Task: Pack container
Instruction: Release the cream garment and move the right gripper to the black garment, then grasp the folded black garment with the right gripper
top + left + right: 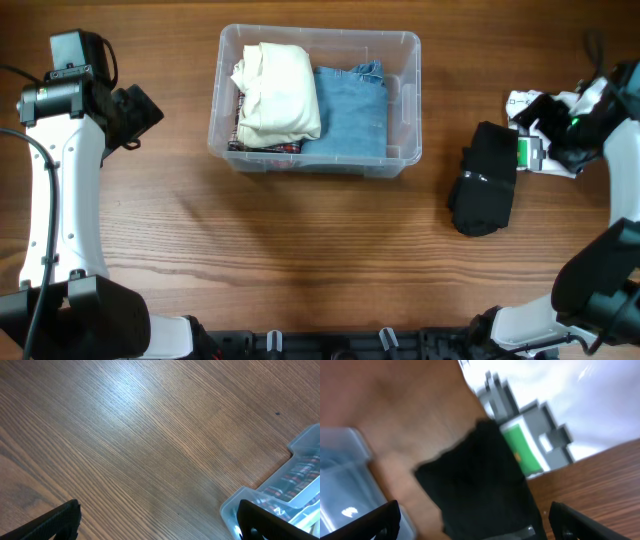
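The clear rectangular plastic tub (405, 45) sat far-centre on the wooden surface (300, 240), holding folded cream cloth (278, 95) and blue denim (350, 110). A black folded garment (483, 180) lay right of it. The left tool (140, 112) and right tool (527, 150) gaped open.

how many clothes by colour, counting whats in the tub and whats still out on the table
cream folded garment, in the container: 1
blue denim garment, in the container: 1
red plaid garment, under the cream one: 1
black garment, on the table: 1
white printed garment, on the table: 1
total: 5
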`<move>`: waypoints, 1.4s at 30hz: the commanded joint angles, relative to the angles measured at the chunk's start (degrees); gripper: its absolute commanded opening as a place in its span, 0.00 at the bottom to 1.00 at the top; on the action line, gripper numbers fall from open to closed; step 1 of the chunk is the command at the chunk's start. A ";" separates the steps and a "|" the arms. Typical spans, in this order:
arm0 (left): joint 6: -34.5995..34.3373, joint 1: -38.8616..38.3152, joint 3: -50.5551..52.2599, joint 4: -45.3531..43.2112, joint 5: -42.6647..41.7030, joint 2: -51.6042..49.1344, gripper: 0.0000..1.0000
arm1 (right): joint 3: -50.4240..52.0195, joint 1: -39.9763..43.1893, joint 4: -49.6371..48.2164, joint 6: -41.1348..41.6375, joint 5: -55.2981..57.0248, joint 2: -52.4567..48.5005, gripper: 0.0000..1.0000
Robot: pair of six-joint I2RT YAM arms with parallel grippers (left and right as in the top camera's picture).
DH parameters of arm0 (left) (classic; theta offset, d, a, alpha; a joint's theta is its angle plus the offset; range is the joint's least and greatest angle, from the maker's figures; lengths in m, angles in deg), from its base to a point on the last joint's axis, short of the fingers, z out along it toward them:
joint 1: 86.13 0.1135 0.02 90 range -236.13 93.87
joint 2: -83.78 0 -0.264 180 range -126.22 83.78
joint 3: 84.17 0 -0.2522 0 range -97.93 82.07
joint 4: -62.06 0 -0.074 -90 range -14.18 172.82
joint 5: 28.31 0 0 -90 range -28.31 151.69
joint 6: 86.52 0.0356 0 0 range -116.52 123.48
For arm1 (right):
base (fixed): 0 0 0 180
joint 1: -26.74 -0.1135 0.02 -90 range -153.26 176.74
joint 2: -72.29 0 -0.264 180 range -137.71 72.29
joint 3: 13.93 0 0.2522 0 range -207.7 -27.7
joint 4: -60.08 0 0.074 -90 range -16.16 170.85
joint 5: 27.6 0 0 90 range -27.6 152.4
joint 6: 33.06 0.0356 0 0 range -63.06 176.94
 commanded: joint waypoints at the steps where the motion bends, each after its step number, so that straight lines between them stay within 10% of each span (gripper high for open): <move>1: 0.11 0.26 0.15 -0.11 0.31 0.72 1.00 | 9.62 -0.09 -4.20 -4.68 -7.32 -1.09 0.96; 14: 0.11 0.26 0.15 -0.11 0.31 0.72 1.00 | 24.46 -0.20 -19.93 -1.77 -16.41 -1.07 0.89; 19: 0.09 0.26 0.15 -0.11 0.31 0.72 1.00 | 24.44 -0.20 -21.99 -6.03 -27.71 -0.46 0.58; 29: 0.11 0.26 0.15 -0.11 0.31 0.72 1.00 | 24.44 -0.50 -21.75 -5.49 -37.75 16.31 0.45; 42: 0.11 0.26 0.15 -0.11 0.31 0.72 1.00 | 24.44 4.39 -26.10 3.87 -21.14 23.67 0.70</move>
